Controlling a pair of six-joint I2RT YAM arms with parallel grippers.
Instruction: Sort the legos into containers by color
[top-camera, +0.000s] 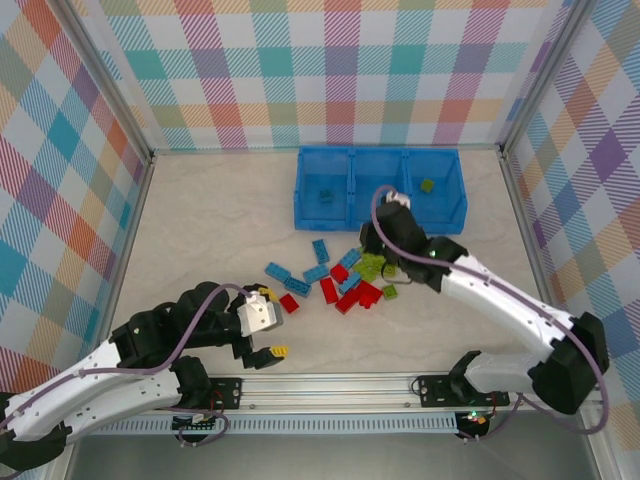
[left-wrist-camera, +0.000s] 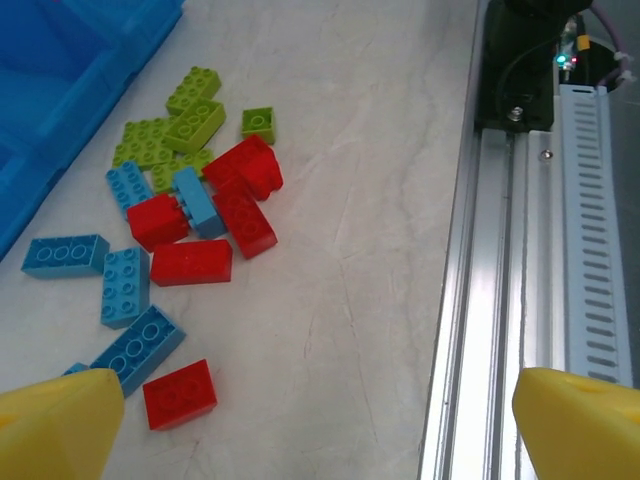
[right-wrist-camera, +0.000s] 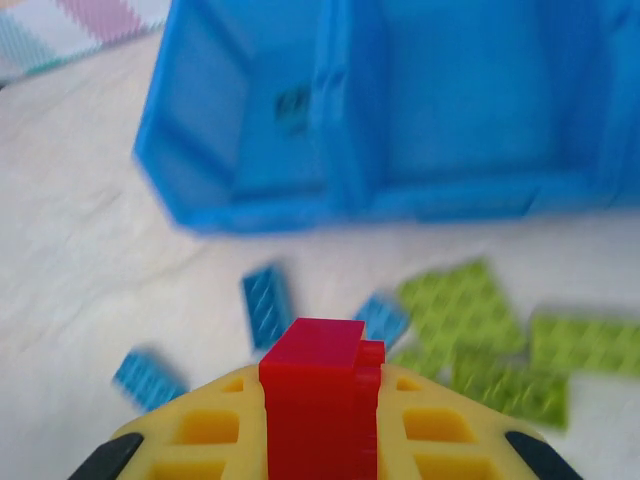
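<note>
The legos (top-camera: 340, 278) lie in a loose pile of blue, red and lime bricks just in front of the containers (top-camera: 310, 215), a bright blue tray with three compartments. A lime brick (top-camera: 427, 186) lies in the right compartment. My right gripper (right-wrist-camera: 320, 385) is shut on a red brick (right-wrist-camera: 318, 410), held above the pile and facing the tray (right-wrist-camera: 250, 190). My right wrist (top-camera: 398, 232) hangs over the pile's right end. My left gripper (left-wrist-camera: 320, 430) stands open over bare table near the front rail, its yellow fingertips (left-wrist-camera: 60, 420) wide apart, a red brick (left-wrist-camera: 180, 393) beside the left one.
An aluminium rail (top-camera: 330, 385) runs along the table's near edge, close to the left gripper's right finger (left-wrist-camera: 585, 420). Checkered walls enclose the back and sides. Bare table lies left of the pile (top-camera: 210, 230).
</note>
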